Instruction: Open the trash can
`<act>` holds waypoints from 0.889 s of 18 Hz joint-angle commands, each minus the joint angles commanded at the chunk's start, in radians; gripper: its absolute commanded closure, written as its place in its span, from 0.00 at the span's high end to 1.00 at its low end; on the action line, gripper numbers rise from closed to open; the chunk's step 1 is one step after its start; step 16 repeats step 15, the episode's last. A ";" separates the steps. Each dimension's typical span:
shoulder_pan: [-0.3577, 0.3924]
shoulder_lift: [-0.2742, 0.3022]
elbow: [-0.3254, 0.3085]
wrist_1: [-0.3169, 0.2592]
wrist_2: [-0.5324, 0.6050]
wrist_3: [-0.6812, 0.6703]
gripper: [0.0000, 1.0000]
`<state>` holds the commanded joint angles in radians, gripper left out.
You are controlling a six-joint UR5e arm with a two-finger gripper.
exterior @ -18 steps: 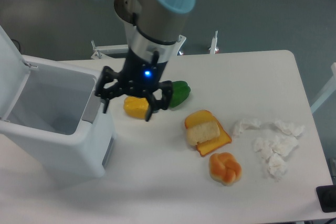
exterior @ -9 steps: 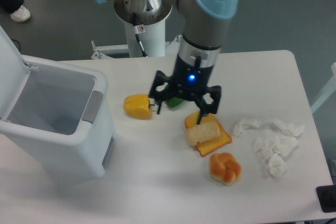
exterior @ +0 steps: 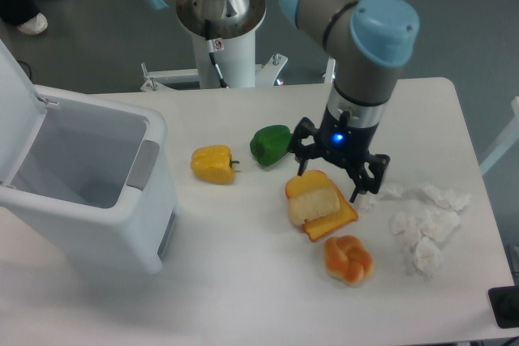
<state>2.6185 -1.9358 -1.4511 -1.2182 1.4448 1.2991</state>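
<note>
- The trash can [exterior: 89, 200] stands at the left end of the white tabletop [exterior: 243, 281], its body running off the left edge of the view.
- It is boxy and white with rounded corners. Its long axis runs from the left, where the hinge is, toward the right, slightly turned so the front face looks right and toward the camera.
- Its lid [exterior: 15, 111] is swung up and back on the left side, standing steeply upright, so the open mouth faces up and the pale inside walls show.
- The grey latch tab [exterior: 143, 164] sits on the right rim of the opening, facing the middle of the tabletop.
- The gripper [exterior: 339, 169] hangs over the middle-right of the tabletop, well apart from the trash can, pointing downward with a blue light lit on its body.
- Its black fingers [exterior: 358, 190] are spread wide and hold nothing.
- Just below the gripper lies a piece of yellow toast with a pale bread slice [exterior: 318, 204] on it.
- A green pepper [exterior: 270, 144] lies left of the gripper, and a yellow pepper [exterior: 212, 164] lies between it and the trash can.
- A knotted bun [exterior: 348, 258] rests nearer the camera.
- Crumpled white tissues [exterior: 422, 220] lie to the right.
</note>
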 joint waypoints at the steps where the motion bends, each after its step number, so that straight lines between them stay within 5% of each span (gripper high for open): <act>1: 0.008 -0.009 0.000 0.014 0.009 0.008 1.00; 16: 0.021 -0.081 0.018 0.035 0.054 0.132 1.00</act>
